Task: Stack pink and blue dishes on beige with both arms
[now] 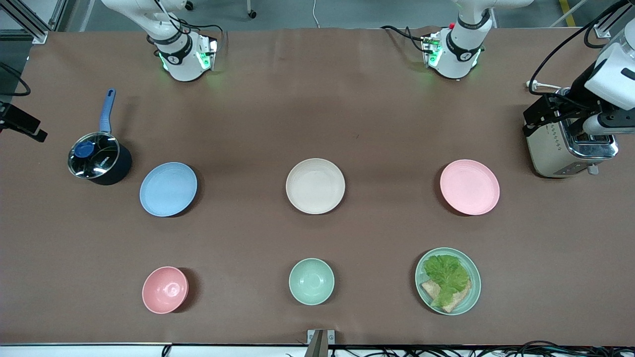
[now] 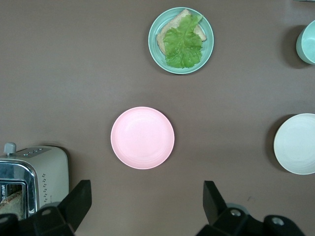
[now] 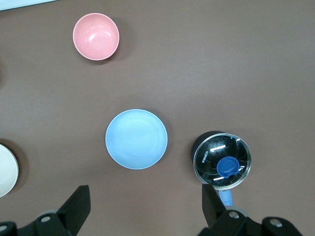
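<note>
the 3 plates lie flat in a row across the middle of the table, well apart from each other, each upright and bare.

the beige plate (image 1: 315,186) sits in the centre: shallow, round, matte cream, with nothing stacked on it. only part of it shows in the wrist views (image 2: 296,143) (image 3: 7,171).

the blue plate (image 1: 168,189) (image 3: 136,139), pale and matte, lies toward the right arm's end of the table.

the pink plate (image 1: 470,187) (image 2: 142,137), pale and the same size, lies toward the left arm's end.
</note>
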